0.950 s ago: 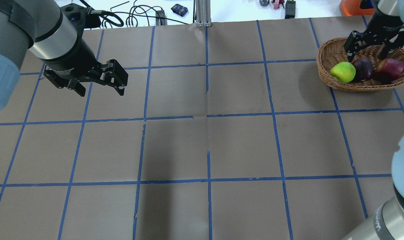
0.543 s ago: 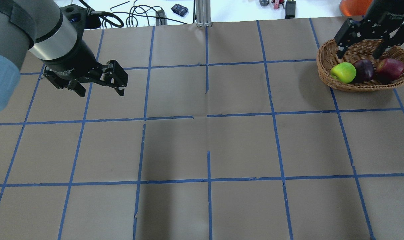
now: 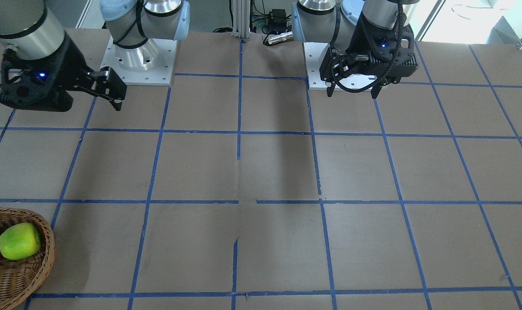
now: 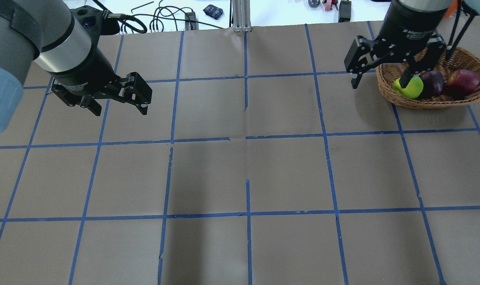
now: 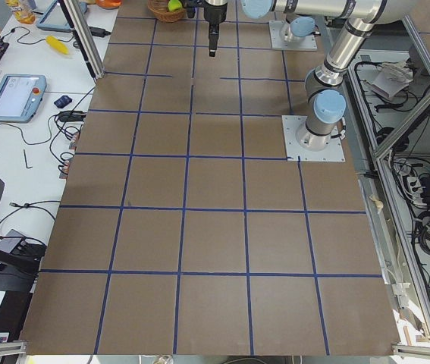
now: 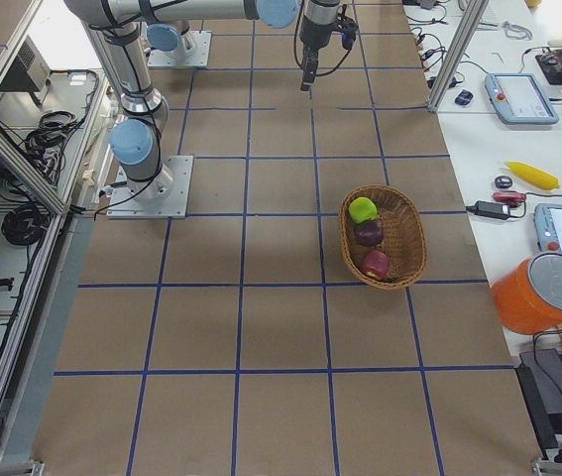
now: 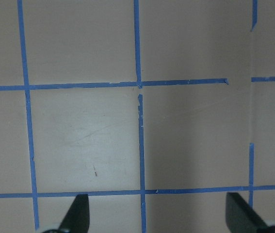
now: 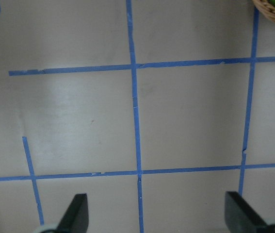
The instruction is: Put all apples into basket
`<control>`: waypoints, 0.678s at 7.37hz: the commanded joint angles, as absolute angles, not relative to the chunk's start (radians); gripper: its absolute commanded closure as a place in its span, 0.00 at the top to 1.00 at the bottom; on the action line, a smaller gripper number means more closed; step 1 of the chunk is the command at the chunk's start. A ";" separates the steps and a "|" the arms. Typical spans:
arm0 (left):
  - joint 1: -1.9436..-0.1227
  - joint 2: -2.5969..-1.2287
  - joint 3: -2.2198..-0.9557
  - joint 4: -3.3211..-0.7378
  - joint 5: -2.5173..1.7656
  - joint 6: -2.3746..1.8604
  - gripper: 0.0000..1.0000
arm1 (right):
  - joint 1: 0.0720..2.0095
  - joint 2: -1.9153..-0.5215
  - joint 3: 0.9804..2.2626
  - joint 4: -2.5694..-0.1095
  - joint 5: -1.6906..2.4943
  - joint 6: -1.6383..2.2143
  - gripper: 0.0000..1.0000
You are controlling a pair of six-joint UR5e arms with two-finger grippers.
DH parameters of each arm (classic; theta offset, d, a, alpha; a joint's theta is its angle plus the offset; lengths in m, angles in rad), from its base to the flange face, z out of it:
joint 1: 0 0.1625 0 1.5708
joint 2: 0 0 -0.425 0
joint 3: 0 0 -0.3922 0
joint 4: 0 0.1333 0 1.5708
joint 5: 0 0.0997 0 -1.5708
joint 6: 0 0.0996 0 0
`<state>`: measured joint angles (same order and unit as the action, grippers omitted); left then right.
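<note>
Fruit check: found lime-green apple (image 4: 414,89), dark maroon apple (image 4: 433,82), red apple (image 4: 463,80) inside round light-brown wicker basket (image 4: 429,104) on bench (image 4: 287,170); green partly masked by right hand (image 4: 379,84), spread wide, empty; left hand (image 4: 120,109) likewise.

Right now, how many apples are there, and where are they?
3, all in a row inside the wicker basket: green apple at one end, dark maroon apple in the middle, red apple at the other. None looks hidden.
</note>
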<state>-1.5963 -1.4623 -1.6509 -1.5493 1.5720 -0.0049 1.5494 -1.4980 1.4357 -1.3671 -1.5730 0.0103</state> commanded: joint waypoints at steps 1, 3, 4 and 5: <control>-1.597 -1.460 -1.651 -1.549 1.572 -0.005 1.00 | 1.597 -1.499 1.450 -1.365 -1.572 0.026 1.00; -1.597 -1.460 -1.652 -1.549 1.572 -0.006 1.00 | 1.550 -1.499 1.451 -1.367 -1.575 0.018 1.00; -1.597 -1.460 -1.652 -1.549 1.572 -0.006 1.00 | 1.516 -1.505 1.451 -1.352 -1.575 0.014 1.00; -1.597 -1.460 -1.651 -1.549 1.572 -0.006 1.00 | 1.514 -1.520 1.451 -1.351 -1.575 0.018 1.00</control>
<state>-1.5968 -1.4604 -1.6518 -1.5493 1.5723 -0.0061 1.5308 -1.5061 1.4509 -1.3564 -1.5752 0.0168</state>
